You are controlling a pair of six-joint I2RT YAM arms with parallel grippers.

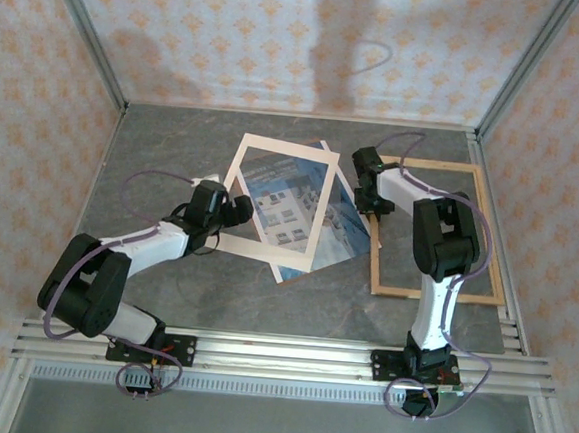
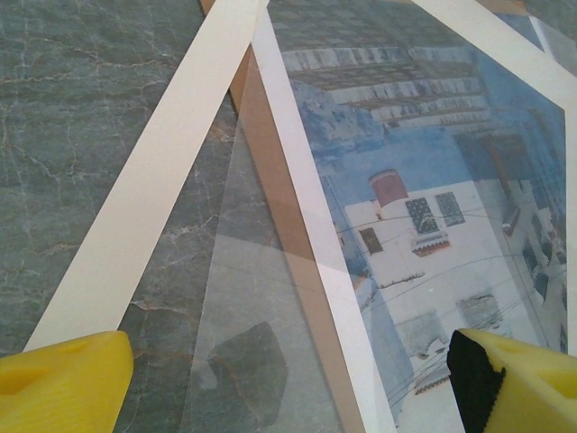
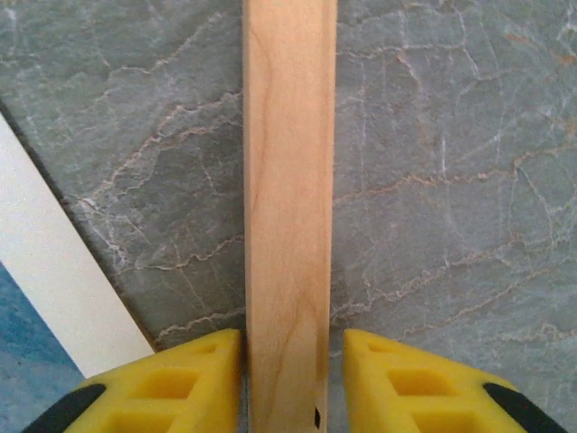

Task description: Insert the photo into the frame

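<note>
Right pincer (image 3: 293,365) set slightly apart round a wood strip of the frame (image 3: 288,180) (a thin gap is seen on one side), frame laid on the table (image 3: 451,180), left pincer (image 2: 288,383) spread wide above the photo (image 2: 424,225), photo tucked under the cream mat (image 2: 153,180), just beside the frame.

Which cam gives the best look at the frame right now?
Top external: the whole frame lies as a wood rectangle on the right of the table, with the right arm crossing it. Right wrist gives just one wood strip of it, running between the fingers of the right gripper.
</note>
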